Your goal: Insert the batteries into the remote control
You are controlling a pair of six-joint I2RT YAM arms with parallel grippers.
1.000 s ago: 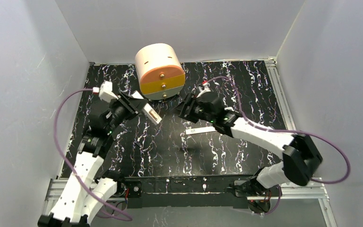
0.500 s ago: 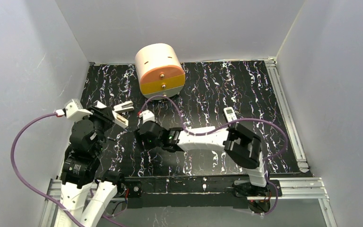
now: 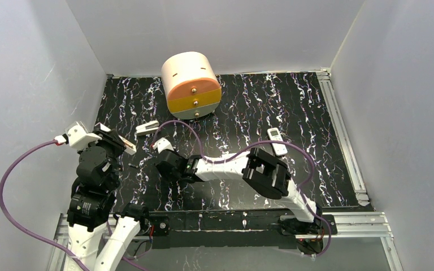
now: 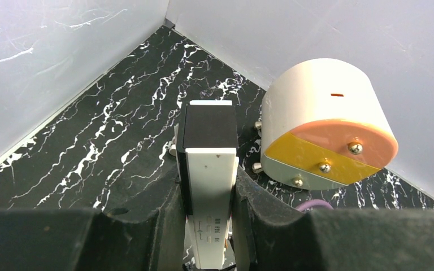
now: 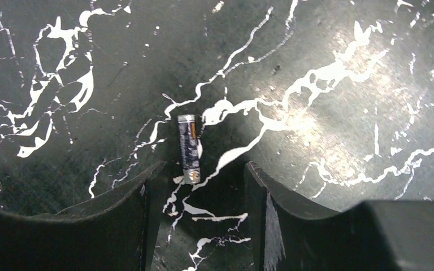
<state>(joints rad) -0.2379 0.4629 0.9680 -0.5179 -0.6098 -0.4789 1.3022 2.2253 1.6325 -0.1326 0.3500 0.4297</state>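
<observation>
Between the matte black fingertips of the right gripper (image 5: 203,169), on the table (image 5: 344,68): one battery (image 5: 189,149), a slim dark cylinder, silver cap at the far end, coppery at the near end, flat on glossy black stone-look surface veined with white. Stood far wider than that cylinder, both fingertips clear of it, gripping nothing. Reached there on the right arm (image 3: 226,166), stretched low and leftward across the table's middle, elbow bunched up near the front edge.

At the left gripper (image 4: 210,206): clamped tight on the remote control, a white bar (image 4: 212,169) of smooth hard plastic, flat and rectangular, black block capping the far end, faint print near the fingers (image 4: 254,214). Pinched it by both long edges. Pointed it rightward and toward the front, not at the drum (image 4: 328,101), a cream cylinder on its side, round face banded peach, yellow and pale grey, with metal knobs. Rose steeply on the left arm (image 3: 93,169) by the left wall, wrist bent over.

Well right of both grippers, untouched: small white handset with rounded ends, face up. Between left gripper and drum: small white wedge-shaped piece (image 3: 147,129).

Against half a second before: slight slide of the right gripper left and nearer, elbow drawn left; left gripper pulled back toward the wall, away from the wedge. Handset, wedge and drum unmoved. Against a full second before: right arm then out on its own side, left gripper then nearer the table's middle.
</observation>
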